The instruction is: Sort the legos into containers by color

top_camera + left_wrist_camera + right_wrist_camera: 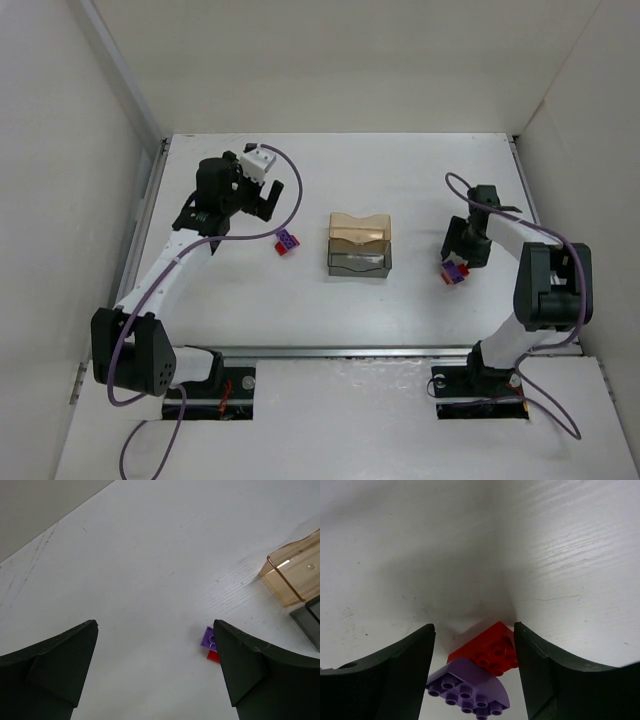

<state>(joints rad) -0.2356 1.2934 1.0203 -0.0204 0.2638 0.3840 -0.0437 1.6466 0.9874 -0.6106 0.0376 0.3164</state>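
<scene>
Straddling a red-purple pair (480, 672): right gripper (472, 630), jaws apart
Left gripper (155, 625): jaws wide, nothing between them, second pair (210, 642) just beside it

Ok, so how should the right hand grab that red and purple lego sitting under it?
Probably from straight above, pinching the red brick by two flat opposite sides. The purple piece stuck to it has a rounded edge that could slip. The open right hand straddles the pair, but the brick sits cornerwise to its fingers, so a small wrist twist may help.
</scene>
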